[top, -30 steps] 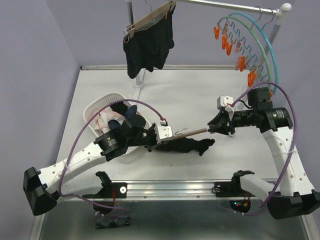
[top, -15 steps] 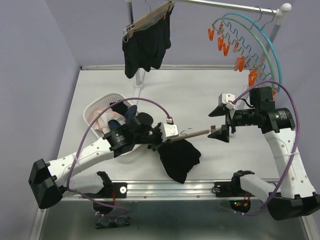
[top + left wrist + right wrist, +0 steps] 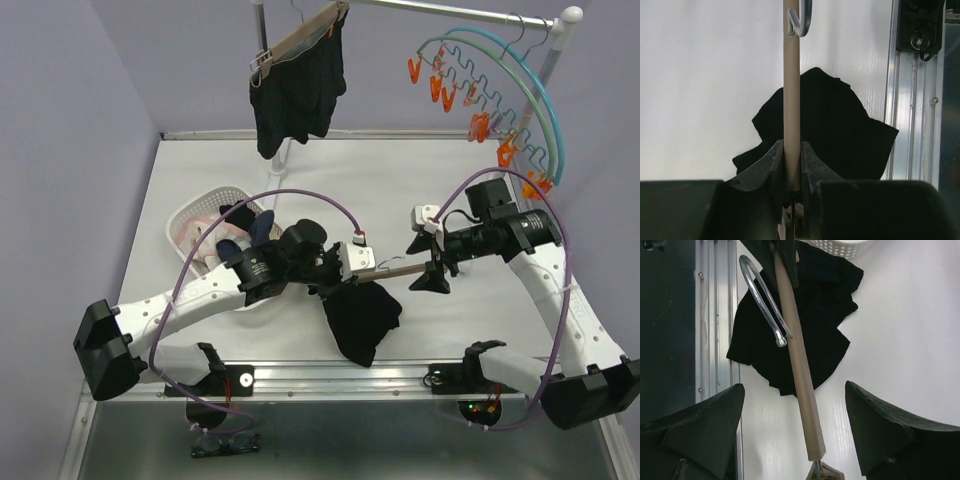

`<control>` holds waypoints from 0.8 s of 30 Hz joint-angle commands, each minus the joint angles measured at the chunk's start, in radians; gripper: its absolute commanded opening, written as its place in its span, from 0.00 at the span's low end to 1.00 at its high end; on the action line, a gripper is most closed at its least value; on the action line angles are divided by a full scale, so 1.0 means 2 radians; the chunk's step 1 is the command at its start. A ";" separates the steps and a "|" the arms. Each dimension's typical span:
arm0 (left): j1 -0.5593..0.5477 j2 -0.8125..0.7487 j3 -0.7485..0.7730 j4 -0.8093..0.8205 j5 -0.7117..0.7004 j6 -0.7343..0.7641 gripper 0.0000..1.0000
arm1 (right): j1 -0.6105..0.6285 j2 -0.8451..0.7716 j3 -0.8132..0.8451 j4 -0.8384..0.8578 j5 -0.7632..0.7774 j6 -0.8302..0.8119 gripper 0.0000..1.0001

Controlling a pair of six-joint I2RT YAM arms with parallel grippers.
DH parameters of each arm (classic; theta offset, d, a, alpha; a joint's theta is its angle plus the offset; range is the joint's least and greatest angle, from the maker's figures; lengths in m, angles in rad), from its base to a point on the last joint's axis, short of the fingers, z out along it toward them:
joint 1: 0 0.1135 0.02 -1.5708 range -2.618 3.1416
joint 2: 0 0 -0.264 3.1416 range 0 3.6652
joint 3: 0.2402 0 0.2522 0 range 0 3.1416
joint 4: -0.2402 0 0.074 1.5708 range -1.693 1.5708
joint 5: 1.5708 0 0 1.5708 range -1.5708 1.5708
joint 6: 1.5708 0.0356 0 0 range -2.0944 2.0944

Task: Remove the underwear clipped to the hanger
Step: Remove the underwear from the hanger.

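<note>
Clamping tight on the wooden hanger (image 3: 791,90), the left claw (image 3: 792,155) presses both fingers hard against the bar, down in the lower middle of the overhead view. The black shorts (image 3: 360,315) droop beneath that grip, spreading toward the front edge of the table (image 3: 400,180). Over to the right claw (image 3: 794,390): fingers spread wide either side of the bar's far end, gripping nothing. Upper centre, a second pair of black shorts (image 3: 298,95) hangs from the rail (image 3: 450,10). Left of centre, a white basket (image 3: 185,212) holds smaller garments (image 3: 215,245).
</note>
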 commanded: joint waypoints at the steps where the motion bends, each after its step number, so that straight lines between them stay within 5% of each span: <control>1: -0.008 0.006 0.033 0.017 0.011 0.004 0.00 | 0.048 -0.004 -0.005 0.006 0.043 -0.001 0.84; 5: -0.011 0.016 0.044 0.014 0.007 0.004 0.00 | 0.108 0.005 -0.014 0.035 0.085 0.036 0.73; 8: -0.014 0.019 0.051 0.011 0.004 0.006 0.00 | 0.138 0.013 -0.022 0.058 0.121 0.056 0.51; 19: -0.015 -0.007 0.024 0.022 -0.001 0.000 0.00 | 0.139 0.006 -0.022 0.075 0.131 0.071 0.01; 24: -0.015 -0.025 0.005 0.044 -0.012 -0.009 0.00 | 0.136 -0.010 -0.016 0.072 0.138 0.071 0.01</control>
